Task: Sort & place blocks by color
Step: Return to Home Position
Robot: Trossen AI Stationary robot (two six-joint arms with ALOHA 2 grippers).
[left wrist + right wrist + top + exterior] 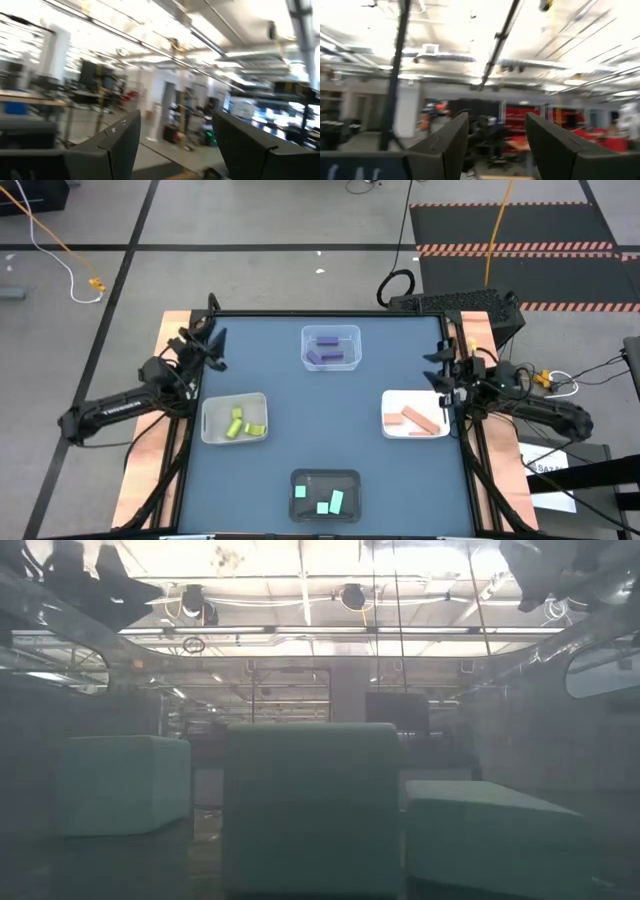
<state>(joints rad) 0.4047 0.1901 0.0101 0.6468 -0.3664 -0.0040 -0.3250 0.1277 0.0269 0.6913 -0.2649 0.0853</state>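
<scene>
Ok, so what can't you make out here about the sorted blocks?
Purple blocks in the clear tray: count unclear, high view, too small and merged.
Everything behind the light cyan blocks: low view, they fill part of it.
Table: absent from wrist views; left end effector and right end effector face the blurred room.

High view: I'm getting even light across the table point(320, 410).
Low view: ceiling lights point(250, 560) are glaring, cyan blocks point(310, 805) are sitting backlit.
Wrist views: overhead glare is flooding both.
</scene>
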